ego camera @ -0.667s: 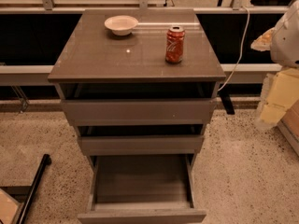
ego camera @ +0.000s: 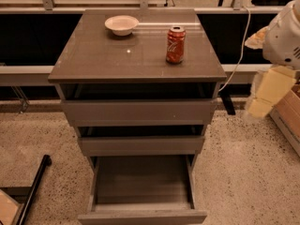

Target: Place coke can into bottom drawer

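Observation:
The coke can (ego camera: pixel 176 44) is red with a silver top. It stands upright on the right side of the cabinet top (ego camera: pixel 108 60). The bottom drawer (ego camera: pixel 142 186) is pulled out, with nothing showing inside it. My gripper (ego camera: pixel 262 102), a pale yellow part below the white arm (ego camera: pixel 286 36), hangs at the right edge of the view. It is to the right of the cabinet, above the level of the top, and well apart from the can. It holds nothing that I can see.
A white bowl (ego camera: pixel 122 24) sits at the back left of the cabinet top. The top drawer (ego camera: pixel 138 109) and middle drawer (ego camera: pixel 140 143) stand slightly out. A wooden crate (ego camera: pixel 290 114) is at the right. A black bar (ego camera: pixel 33 191) lies on the floor at the left. A cable (ego camera: pixel 236 62) hangs behind.
My gripper and arm have moved slightly left and up, towards the cabinet. The can, bowl and drawers have not moved.

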Robot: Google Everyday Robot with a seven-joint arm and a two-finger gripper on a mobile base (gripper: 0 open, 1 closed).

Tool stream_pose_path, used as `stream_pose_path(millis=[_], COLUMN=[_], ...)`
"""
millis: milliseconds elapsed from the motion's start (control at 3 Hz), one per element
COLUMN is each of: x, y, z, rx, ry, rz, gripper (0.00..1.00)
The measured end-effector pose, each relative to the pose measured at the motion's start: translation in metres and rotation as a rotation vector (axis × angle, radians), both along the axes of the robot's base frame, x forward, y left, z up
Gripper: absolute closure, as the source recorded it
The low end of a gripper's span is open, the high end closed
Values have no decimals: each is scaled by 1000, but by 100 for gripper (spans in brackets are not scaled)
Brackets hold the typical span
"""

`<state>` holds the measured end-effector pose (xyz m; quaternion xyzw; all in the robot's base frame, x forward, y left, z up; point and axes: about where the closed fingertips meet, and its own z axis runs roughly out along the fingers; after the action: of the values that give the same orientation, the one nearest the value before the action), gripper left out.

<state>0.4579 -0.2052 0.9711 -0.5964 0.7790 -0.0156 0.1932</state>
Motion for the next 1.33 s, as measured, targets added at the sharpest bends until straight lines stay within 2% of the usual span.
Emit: stream_pose_path(millis=[667,1000,1333], x=[78,122,170], y=[14,17,24], z=[-14,-15,-16], rx=[264,368,430], ry=[-41,-46,-49], rz=[-63,-99,-123], gripper=[0,0,0])
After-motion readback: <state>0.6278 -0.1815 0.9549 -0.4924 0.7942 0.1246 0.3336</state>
